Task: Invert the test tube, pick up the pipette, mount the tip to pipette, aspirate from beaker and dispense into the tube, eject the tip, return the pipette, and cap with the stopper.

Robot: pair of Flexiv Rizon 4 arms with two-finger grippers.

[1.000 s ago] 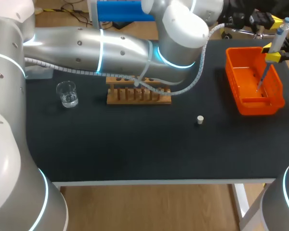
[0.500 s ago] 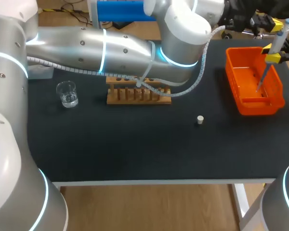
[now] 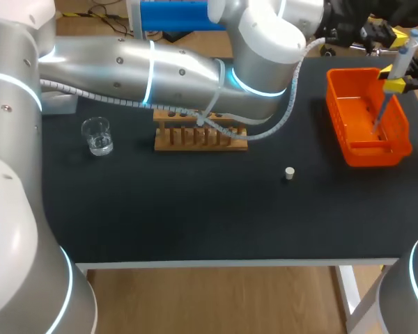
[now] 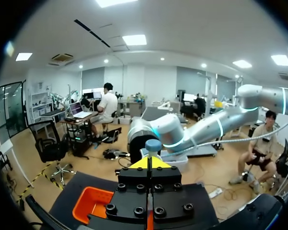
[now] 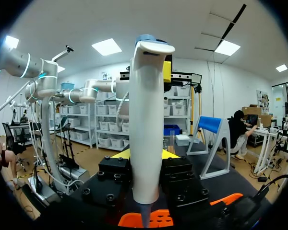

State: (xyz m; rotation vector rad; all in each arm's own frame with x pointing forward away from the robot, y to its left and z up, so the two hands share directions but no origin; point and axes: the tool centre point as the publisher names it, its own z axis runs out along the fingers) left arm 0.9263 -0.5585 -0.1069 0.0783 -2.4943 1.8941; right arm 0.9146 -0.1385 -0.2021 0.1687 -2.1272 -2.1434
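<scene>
My right gripper (image 3: 394,81) is shut on the white pipette (image 3: 403,54), holding it upright over the orange bin (image 3: 376,154) at the table's right end. The pipette's thin lower end points down into the bin. In the right wrist view the pipette (image 5: 146,120) stands between the fingers. My left arm reaches across the table from the left, its gripper (image 3: 398,34) shut and right at the pipette's blue top (image 4: 153,145). The wooden tube rack (image 3: 200,137), the glass beaker (image 3: 97,136) and the white stopper (image 3: 289,173) stand on the black mat.
My left arm is held high over the back of the table, above and behind the rack. A blue stand (image 3: 173,17) is at the back edge. The orange bin (image 4: 89,206) shows below my left gripper (image 4: 149,163).
My left arm has shifted slightly toward the back right. The right gripper and the pipette have hardly moved.
</scene>
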